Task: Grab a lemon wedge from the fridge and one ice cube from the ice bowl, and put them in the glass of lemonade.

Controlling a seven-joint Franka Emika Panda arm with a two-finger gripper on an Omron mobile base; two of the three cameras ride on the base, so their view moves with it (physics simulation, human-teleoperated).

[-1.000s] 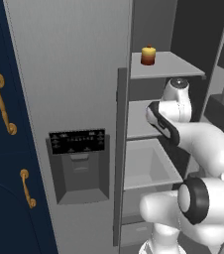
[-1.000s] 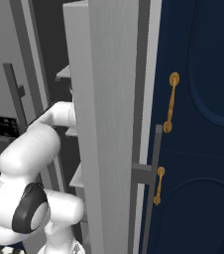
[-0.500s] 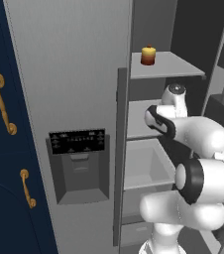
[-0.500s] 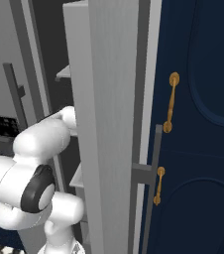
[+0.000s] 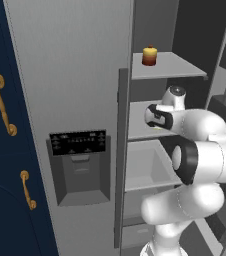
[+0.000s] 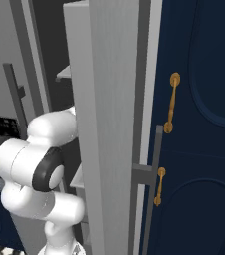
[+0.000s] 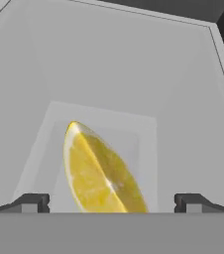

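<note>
The lemon wedge (image 7: 101,171), bright yellow with its cut face up, lies on a light-grey shelf (image 7: 183,124) inside the fridge (image 5: 70,75). In the hand view my gripper (image 7: 111,204) is open, with one dark fingertip (image 7: 32,202) on each side of the wedge and a gap between both tips and the fruit. In the left base view my white arm (image 5: 200,150) reaches past the open door's edge to the fridge's middle shelf. The ice bowl and the glass of lemonade are out of view.
A small jar with a yellow lid (image 5: 149,56) stands on the fridge's upper shelf. The open fridge door (image 6: 112,99) stands close on my right. Navy cabinets with gold handles (image 6: 171,102) flank the fridge. A white drawer (image 5: 150,170) sits under the middle shelf.
My arm's elbow has swung up and in toward the fridge while the hand stays at the middle shelf. The jaws have stayed open.
</note>
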